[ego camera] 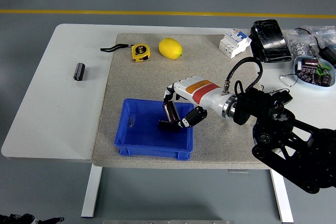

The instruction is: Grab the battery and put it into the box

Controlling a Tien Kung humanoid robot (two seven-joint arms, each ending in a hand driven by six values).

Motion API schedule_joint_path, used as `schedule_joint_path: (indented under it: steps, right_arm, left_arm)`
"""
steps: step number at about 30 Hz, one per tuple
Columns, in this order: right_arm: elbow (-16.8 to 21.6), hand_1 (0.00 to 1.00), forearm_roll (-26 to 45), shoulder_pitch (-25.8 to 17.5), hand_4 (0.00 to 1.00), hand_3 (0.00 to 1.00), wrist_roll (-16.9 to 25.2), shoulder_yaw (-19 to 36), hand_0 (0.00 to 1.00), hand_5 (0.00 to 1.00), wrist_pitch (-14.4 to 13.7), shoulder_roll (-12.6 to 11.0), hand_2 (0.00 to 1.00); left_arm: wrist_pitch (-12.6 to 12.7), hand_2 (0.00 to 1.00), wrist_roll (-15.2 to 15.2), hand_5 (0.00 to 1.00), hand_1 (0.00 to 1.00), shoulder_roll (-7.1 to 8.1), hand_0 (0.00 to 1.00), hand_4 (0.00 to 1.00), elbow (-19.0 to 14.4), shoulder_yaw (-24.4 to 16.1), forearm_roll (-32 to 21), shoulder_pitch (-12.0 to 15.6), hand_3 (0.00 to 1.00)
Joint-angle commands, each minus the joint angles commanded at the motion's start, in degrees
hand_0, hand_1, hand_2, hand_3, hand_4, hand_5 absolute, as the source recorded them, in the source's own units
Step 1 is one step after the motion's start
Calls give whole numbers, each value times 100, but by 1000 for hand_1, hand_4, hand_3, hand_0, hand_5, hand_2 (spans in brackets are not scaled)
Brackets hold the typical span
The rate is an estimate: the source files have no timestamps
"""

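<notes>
Battery (pixel 170 113) sits pinched in the right robot hand (pixel 181 109) just over the blue box (pixel 126 141), so lowering it beside the battery already inside (pixel 167 126) before releasing seems wisest.

I see a dark cylindrical battery (pixel 170 113) standing roughly upright, slightly tilted, over the right part of the blue box (pixel 137 136), low inside its open top. My right hand (pixel 181 106) has it pinched between its fingers. The box is a shallow rectangular bin on the grey mat, and a second dark battery (pixel 166 125) lies flat on its floor.
</notes>
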Motion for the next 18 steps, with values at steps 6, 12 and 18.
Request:
schedule_joint_path:
  steps: [6, 12, 18]
  right_arm:
    - [-6, 714, -40, 22, 998, 794, 13, 58, 698, 291, 18, -7, 845]
    - [-21, 727, -63, 24, 998, 812, 18, 93, 712, 297, -6, -22, 859]
    - [-28, 728, -75, 27, 998, 816, 15, 143, 712, 293, -40, -21, 856]
  left_arm:
    - [3, 835, -20, 672, 805, -1, 787, 771, 9, 6, -8, -24, 698]
    - [9, 835, -31, 673, 806, -1, 787, 771, 13, 34, -51, -39, 698]
    - [17, 836, -36, 673, 805, 0, 786, 770, 16, 57, -89, -43, 698]
